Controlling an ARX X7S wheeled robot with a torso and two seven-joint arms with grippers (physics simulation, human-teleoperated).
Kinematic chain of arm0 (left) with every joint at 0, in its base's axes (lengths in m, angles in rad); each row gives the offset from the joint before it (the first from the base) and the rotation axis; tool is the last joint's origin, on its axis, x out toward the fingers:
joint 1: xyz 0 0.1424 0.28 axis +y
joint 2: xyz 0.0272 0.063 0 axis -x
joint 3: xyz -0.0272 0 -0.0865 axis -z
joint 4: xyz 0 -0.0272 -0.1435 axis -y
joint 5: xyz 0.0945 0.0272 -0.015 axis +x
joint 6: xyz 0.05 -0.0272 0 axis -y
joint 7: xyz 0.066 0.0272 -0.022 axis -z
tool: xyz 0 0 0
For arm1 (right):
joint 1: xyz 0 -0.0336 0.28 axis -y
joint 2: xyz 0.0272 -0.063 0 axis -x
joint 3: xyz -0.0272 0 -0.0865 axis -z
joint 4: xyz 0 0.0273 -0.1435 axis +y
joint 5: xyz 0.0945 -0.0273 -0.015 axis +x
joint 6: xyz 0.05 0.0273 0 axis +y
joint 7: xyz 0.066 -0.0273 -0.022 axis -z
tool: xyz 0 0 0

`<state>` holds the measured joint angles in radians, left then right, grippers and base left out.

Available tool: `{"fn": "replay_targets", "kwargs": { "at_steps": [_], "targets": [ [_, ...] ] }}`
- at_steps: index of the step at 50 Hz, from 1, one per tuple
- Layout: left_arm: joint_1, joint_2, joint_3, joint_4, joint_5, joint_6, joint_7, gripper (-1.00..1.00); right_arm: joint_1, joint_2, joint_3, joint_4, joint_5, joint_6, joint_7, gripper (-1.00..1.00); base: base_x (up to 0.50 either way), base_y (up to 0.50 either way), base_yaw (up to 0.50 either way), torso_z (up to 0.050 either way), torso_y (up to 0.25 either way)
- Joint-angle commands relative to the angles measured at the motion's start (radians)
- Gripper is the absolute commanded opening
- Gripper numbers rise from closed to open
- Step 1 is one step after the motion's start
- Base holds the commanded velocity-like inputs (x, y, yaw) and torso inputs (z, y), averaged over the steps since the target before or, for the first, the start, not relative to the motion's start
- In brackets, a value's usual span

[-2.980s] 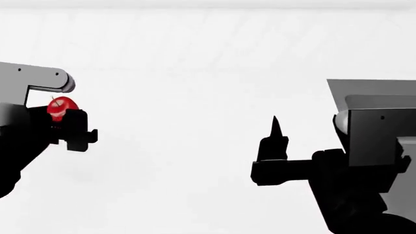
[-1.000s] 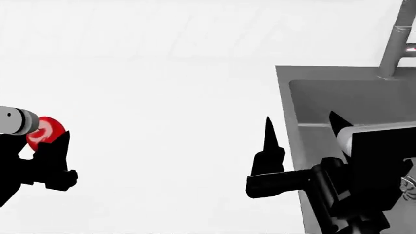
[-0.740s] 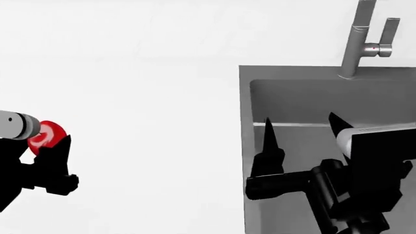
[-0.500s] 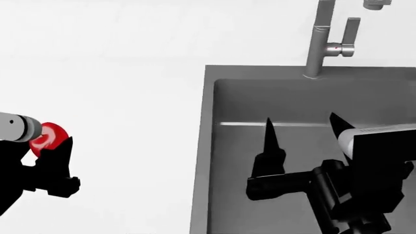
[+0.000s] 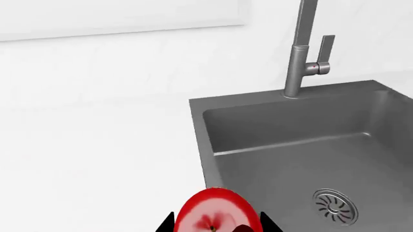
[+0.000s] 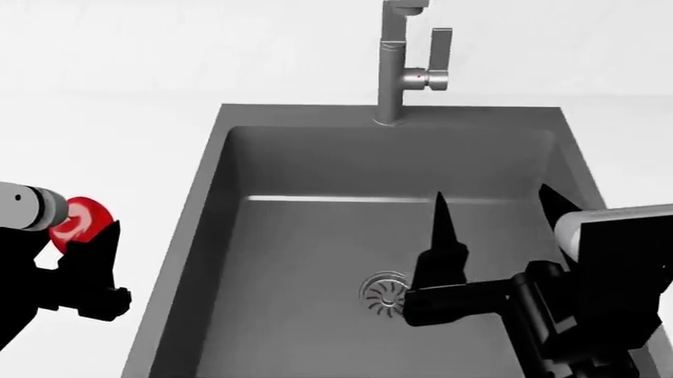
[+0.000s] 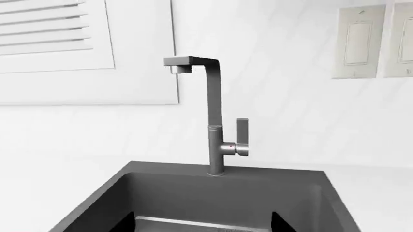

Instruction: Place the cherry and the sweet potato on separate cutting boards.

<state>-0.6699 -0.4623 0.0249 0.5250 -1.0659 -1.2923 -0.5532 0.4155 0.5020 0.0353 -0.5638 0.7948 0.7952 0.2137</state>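
Cherry (image 6: 79,221) sits pinched in my left claw (image 6: 87,236), held over the white desk (image 6: 105,142) just beside the left rim of the sink (image 6: 210,157); from my left wrist it shows as a red round (image 5: 213,212) between the dark fingertips. My right claw (image 6: 494,216) hangs empty over the basin with its fingers spread wide, near the drain (image 6: 383,293), and the faucet (image 6: 399,63) stands behind.

One cherry (image 6: 80,221), one sink (image 6: 210,236), one faucet (image 6: 399,63), one drain (image 6: 385,293), two hands: left hand (image 6: 84,236), right hand (image 6: 494,228). Two wall switch plates (image 7: 356,42).
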Motion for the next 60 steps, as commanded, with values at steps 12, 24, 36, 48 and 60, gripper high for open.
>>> {"fn": "replay_targets", "kwargs": {
  "at_steps": [12,24,36,48,60],
  "targets": [
    [0.0,0.013,-0.026,0.004,-0.031,0.021,-0.001,-1.0,-0.015,-0.01,0.021,-0.008,-0.026,0.0,-0.006,1.0,0.0,-0.5,0.0,0.0,0.0],
    [0.013,0.01,-0.03,0.016,-0.049,0.024,-0.01,-1.0,-0.015,-0.004,0.029,-0.019,-0.015,0.005,0.002,1.0,0.0,-0.5,0.0,0.0,0.0],
    [-0.001,0.007,-0.024,0.015,-0.063,0.02,-0.019,-1.0,-0.02,0.002,0.036,-0.025,-0.007,0.004,0.006,1.0,0.0,-0.5,0.0,0.0,0.0],
    [0.0,0.005,-0.022,0.016,-0.073,0.026,-0.024,-1.0,-0.019,0.009,0.04,-0.031,0.001,0.008,0.013,1.0,0.0,-0.5,0.0,0.0,0.0],
    [-0.005,0.004,-0.011,0.01,-0.074,0.033,-0.026,-1.0,-0.023,0.008,0.035,-0.023,-0.003,-0.004,0.009,1.0,-0.1,-0.5,0.0,0.0,0.0]
  ]
}}
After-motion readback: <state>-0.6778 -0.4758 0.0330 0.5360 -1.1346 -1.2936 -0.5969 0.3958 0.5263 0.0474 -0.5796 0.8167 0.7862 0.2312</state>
